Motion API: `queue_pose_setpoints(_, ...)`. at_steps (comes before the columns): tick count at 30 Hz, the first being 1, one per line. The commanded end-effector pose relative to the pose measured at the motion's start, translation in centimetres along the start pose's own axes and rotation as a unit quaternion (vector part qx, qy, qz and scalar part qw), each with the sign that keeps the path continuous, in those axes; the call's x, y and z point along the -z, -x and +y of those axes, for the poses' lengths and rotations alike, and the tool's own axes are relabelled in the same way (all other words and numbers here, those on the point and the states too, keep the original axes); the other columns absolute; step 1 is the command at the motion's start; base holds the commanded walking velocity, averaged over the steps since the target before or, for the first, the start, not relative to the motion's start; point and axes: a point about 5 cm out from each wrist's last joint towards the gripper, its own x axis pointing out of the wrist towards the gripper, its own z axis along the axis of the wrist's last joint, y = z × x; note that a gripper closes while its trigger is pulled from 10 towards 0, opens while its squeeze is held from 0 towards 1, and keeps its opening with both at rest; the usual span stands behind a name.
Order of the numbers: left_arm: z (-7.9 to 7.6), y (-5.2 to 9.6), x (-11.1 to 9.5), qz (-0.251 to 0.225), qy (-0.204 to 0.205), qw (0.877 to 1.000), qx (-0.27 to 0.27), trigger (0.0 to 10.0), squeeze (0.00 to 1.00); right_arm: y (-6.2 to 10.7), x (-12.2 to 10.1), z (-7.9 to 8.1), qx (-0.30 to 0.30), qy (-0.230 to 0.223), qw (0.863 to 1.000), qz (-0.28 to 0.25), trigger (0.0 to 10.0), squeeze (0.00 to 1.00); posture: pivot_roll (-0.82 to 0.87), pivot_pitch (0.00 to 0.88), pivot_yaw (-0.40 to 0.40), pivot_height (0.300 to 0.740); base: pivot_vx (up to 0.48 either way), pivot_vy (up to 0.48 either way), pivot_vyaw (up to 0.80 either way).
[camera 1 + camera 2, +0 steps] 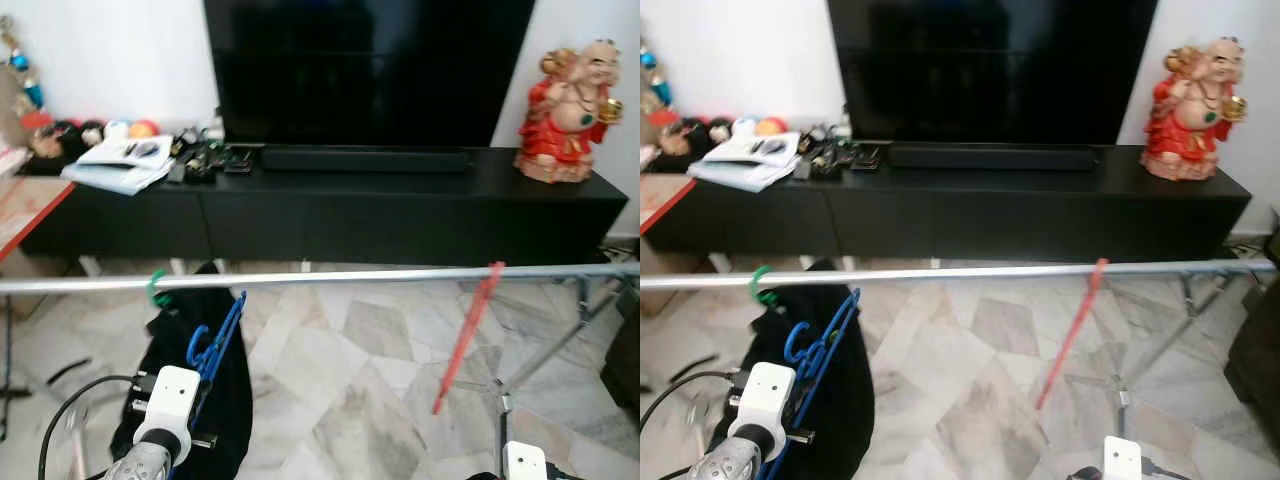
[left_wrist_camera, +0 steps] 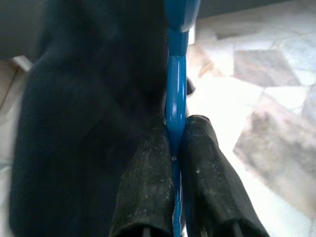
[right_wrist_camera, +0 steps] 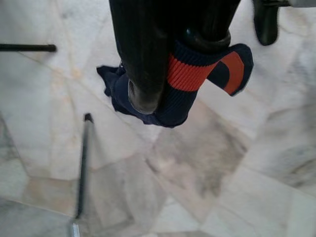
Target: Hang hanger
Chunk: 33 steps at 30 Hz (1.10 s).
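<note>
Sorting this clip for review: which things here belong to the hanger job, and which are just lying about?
Job:
blue hanger, pinched in left gripper
metal rail
right gripper, holding navy-and-orange sock

Lying about:
red hanger and green hanger on rail
television
red figurine

Blue hanger (image 1: pixel 213 345): lower part hidden behind left arm. Small clutter (image 1: pixel 205 155) on TV cabinet: indistinct.

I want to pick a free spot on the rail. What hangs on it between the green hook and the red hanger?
Nothing: in the left eye view the rail is bare from the green hook to the red hanger.
</note>
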Motion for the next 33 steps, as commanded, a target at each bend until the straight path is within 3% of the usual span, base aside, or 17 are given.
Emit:
queue_pose_setpoints(1, -0.19, -0.1, -0.5, -0.007, -0.006, 1.0, 0.003, 10.0, 0.0, 0.0, -0.4, -0.35, 0.003, -0.001, 1.0, -0.008, 10.0, 0.0, 0.23, 0.0, -0.024, 0.74, 0.0, 0.0, 0.0)
queue_pose_setpoints(33, -0.46, 0.12, -0.55, -0.014, -0.003, 1.0, 0.01, 10.0, 0.0, 0.0, -0.44, -0.42, 0.012, -0.013, 1.0, -0.011, 10.0, 0.0, 0.24, 0.0, -0.035, 0.74, 0.0, 0.0, 0.0)
